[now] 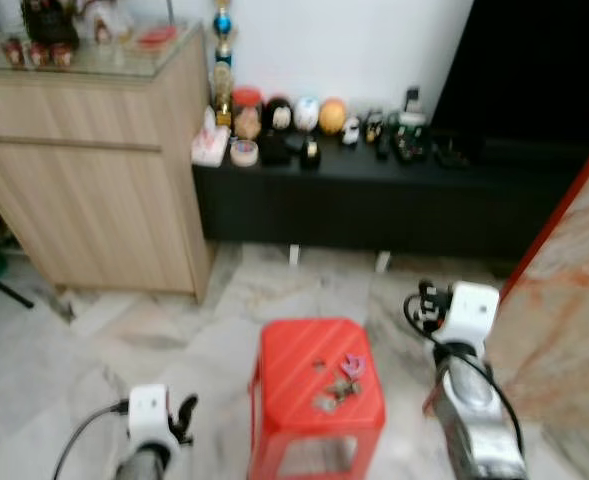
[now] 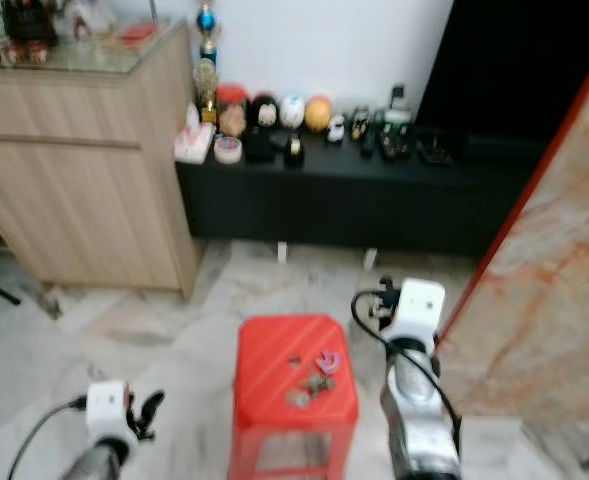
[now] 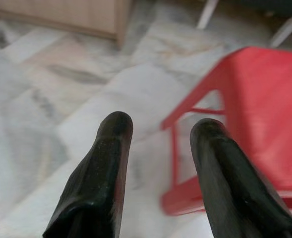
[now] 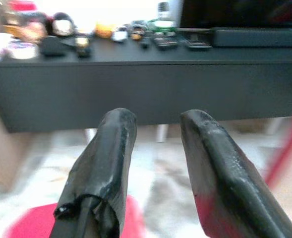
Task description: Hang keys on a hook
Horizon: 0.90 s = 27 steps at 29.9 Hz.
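A bunch of keys point(image 1: 336, 382) with a pink tag lies on top of a red plastic stool point(image 1: 314, 350) on the marble floor. My left gripper point(image 3: 160, 126) hangs low to the left of the stool, open, with nothing between its fingers; its wrist view takes in the stool's side point(image 3: 264, 114). My right gripper point(image 4: 153, 121) is raised to the right of the stool, open and empty, pointing toward a low black cabinet point(image 4: 136, 79). No hook can be made out.
The low black cabinet point(image 1: 374, 200) along the wall carries several small ornaments point(image 1: 304, 115). A wooden cabinet point(image 1: 94, 170) with a glass top stands at the left. A tilted marble-patterned board point(image 1: 564, 290) with a red edge leans at the right.
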### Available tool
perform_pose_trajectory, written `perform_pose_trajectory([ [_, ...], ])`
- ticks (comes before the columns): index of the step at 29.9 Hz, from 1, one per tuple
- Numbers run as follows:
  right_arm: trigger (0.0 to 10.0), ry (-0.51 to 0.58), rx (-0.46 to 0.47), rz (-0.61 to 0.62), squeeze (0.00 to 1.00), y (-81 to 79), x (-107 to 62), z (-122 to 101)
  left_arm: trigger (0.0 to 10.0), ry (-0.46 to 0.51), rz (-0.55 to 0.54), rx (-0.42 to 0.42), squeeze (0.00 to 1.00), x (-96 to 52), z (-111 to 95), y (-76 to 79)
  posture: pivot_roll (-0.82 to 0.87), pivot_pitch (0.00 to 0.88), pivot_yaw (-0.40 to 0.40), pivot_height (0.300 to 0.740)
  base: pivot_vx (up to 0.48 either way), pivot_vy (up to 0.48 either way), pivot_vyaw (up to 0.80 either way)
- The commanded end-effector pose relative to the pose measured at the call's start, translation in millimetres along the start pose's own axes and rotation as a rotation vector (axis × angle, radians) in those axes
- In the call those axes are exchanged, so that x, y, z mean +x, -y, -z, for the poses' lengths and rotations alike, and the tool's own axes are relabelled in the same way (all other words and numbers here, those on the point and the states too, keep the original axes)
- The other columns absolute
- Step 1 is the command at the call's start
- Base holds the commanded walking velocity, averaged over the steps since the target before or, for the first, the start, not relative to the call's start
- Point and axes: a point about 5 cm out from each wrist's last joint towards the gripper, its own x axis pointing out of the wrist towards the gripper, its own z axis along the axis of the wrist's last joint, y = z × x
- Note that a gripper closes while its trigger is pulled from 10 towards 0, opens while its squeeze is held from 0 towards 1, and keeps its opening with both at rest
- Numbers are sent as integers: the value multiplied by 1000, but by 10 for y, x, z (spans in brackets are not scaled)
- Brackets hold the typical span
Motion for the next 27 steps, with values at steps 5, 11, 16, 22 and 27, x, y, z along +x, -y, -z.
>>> perform_pose_trajectory([
  [5,10000,43,-34,-2,0,51,26,-81,10000,-61,8,7,0,-46,120,5,102,0,-77,740,0,0,0],
  [11,10000,39,-29,5,0,33,42,-82,10000,-55,4,7,0,-45,111,-2,113,0,-80,740,0,0,0],
  [16,10000,28,-21,19,0,34,65,-82,10000,-47,5,2,0,-42,100,10,113,0,-80,740,0,0,0],
  [22,10000,10,-22,3,0,13,78,-71,10000,-46,13,6,0,-41,102,33,111,0,-76,725,0,0,0],
  [27,10000,26,-26,-5,0,-2,71,-87,10000,-36,13,5,0,-40,92,39,110,1,-77,705,0,0,0],
])
